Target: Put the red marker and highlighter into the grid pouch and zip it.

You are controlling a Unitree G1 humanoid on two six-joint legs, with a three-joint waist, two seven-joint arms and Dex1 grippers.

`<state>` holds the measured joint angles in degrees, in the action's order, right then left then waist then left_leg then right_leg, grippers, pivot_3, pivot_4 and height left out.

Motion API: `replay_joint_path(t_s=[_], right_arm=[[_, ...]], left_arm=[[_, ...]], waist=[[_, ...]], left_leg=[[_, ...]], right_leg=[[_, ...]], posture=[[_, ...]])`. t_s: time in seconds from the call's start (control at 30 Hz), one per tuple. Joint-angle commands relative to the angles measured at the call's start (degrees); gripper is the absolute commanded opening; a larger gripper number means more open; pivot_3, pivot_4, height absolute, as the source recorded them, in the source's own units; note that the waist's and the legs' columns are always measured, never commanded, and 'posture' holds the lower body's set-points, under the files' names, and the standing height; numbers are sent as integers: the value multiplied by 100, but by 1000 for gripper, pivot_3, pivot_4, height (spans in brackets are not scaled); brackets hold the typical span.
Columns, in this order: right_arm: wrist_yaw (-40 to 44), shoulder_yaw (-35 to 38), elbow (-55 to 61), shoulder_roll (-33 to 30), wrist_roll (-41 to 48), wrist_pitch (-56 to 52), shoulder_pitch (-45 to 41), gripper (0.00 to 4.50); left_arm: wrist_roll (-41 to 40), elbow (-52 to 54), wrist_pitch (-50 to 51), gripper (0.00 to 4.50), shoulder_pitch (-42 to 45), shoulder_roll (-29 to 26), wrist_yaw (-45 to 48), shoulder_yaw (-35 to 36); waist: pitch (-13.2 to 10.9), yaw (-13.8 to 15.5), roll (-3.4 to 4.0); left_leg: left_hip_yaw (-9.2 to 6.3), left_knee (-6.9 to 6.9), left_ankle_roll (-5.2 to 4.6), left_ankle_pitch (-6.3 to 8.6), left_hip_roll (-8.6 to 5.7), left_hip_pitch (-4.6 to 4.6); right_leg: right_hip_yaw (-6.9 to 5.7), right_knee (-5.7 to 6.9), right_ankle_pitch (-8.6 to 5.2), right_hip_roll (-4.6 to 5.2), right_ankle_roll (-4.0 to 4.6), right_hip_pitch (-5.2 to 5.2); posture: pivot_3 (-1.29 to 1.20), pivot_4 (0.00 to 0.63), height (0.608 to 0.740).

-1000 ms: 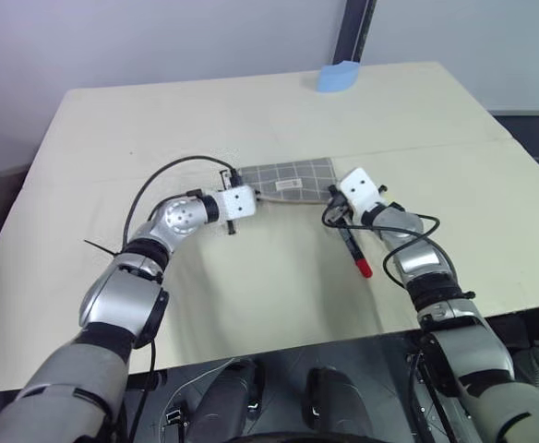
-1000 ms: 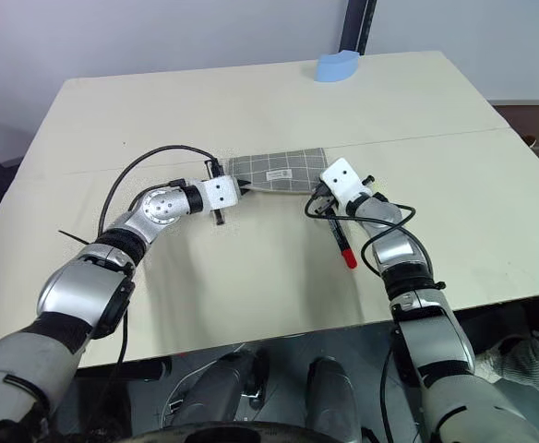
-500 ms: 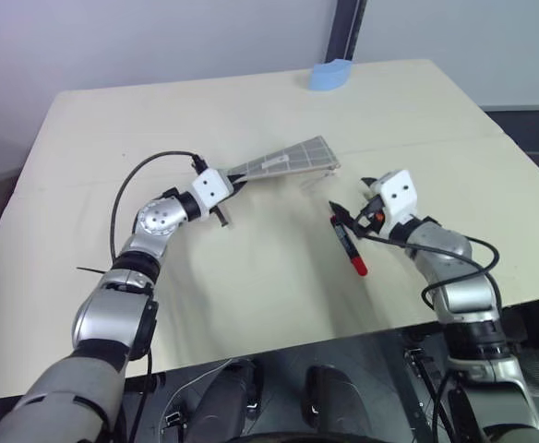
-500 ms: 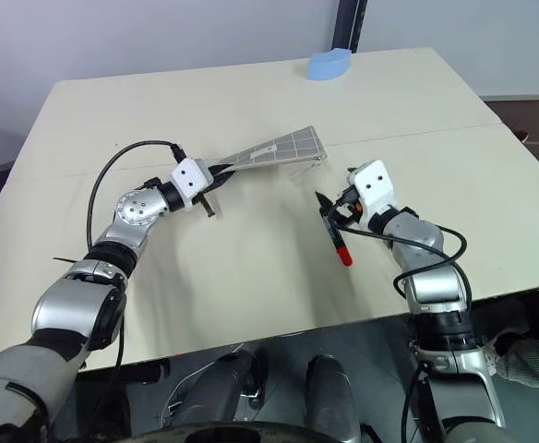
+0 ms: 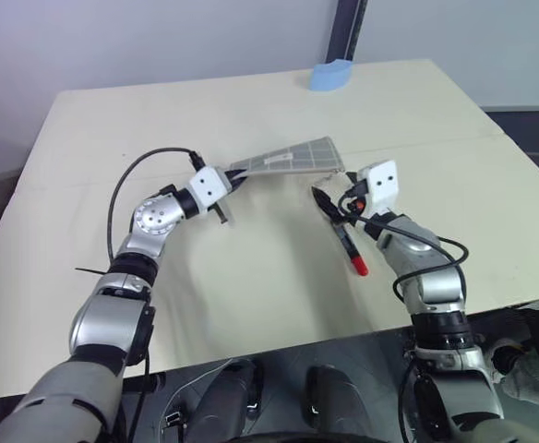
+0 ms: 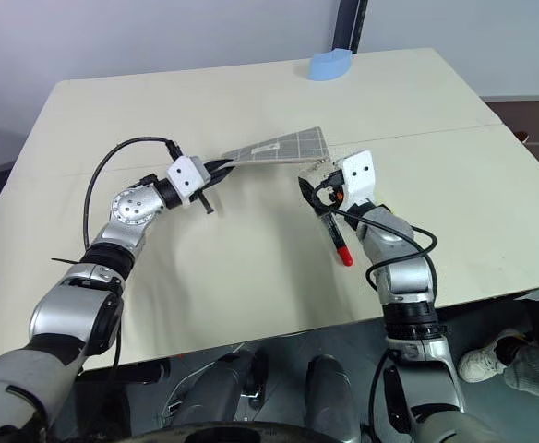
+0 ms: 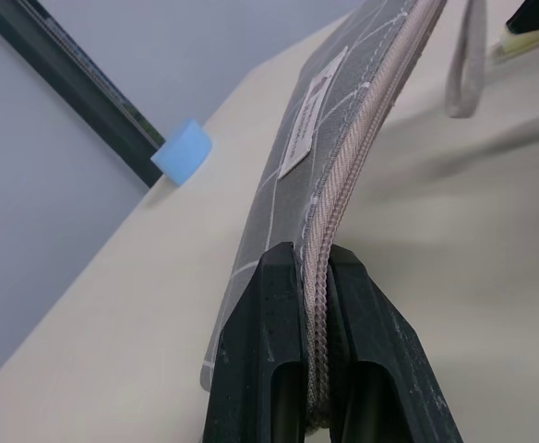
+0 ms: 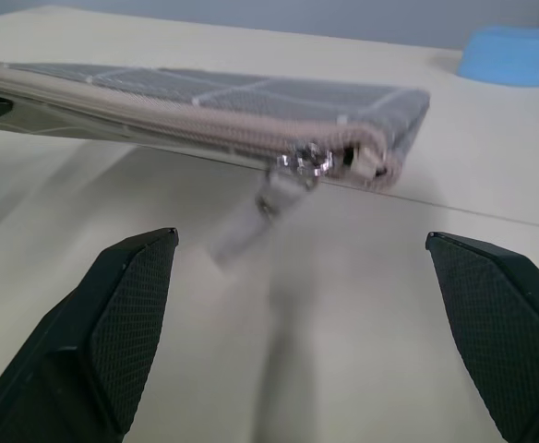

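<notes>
Layout relative to the grid pouch [image 5: 288,159], held raised above the surface [image 5: 251,286]: left gripper [image 5: 232,181] at its left end; right gripper [image 5: 329,198] by its right end; red marker [image 5: 348,242] on the surface nearer right; blue object [image 5: 329,76] far behind.

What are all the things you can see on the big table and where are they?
Grey fabric grid pouch: one, grey with white lines, lifted off the table mid-way across, zipper cord pull dangling at its right end.
Slim red marker: one, red with black cap end, lying on the table under the right arm.
Blue block-like object: one, blue, at the table's far edge.
Beige table: one.
Left pincer: shut on the pouch's left end.
Right pincer: open, near the pouch's right end.
</notes>
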<state>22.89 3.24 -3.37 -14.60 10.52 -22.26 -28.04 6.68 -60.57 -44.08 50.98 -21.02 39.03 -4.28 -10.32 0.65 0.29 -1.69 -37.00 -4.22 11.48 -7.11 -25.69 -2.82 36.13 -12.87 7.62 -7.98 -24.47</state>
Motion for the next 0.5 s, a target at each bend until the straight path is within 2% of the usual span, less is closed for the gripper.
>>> replay_joint_path(t_s=[0.03,0.17,0.23,0.3,0.43,0.47,0.5], right_arm=[[-65,127,-136,143,192,106,-352,4471],[-47,78,-301,165,181,182,-384,4471],[-32,139,-296,224,301,171,-383,3948],[-11,110,-264,211,303,119,-336,3115],[-42,56,-245,230,265,107,-257,1037],[-72,50,-226,254,264,98,-241,395],[-100,51,-210,281,271,86,-233,58]], left_arm=[[-115,230,-109,0,35,-42,2,36],[-100,215,-132,0,45,-33,-20,33],[-94,191,-127,0,56,-30,-35,35],[-82,162,-140,0,70,-25,-67,37],[-80,132,-167,0,88,-7,-88,35],[-106,124,-173,0,76,9,-71,44],[-109,114,-178,0,64,16,-71,44]], waist=[[0,-8,0],[0,1,0],[0,-3,0],[0,-8,0],[0,-6,0],[0,-5,0],[0,-5,0]], left_leg=[[0,0,0,0,0,0],[0,1,1,0,1,0],[0,1,0,0,0,-1],[0,2,0,0,0,0],[0,2,1,0,0,0],[0,2,1,0,0,0],[0,2,1,0,0,0]], right_leg=[[0,0,0,-1,0,-1],[1,3,0,-2,0,-2],[1,2,0,-1,0,-3],[2,3,0,-2,0,-4],[3,4,0,-3,0,-3],[3,3,0,-3,0,-4],[3,4,0,-3,0,-4]], posture=[[0,150,740],[0,150,740],[0,150,740],[0,150,740],[0,150,740],[0,150,740],[0,150,740]])
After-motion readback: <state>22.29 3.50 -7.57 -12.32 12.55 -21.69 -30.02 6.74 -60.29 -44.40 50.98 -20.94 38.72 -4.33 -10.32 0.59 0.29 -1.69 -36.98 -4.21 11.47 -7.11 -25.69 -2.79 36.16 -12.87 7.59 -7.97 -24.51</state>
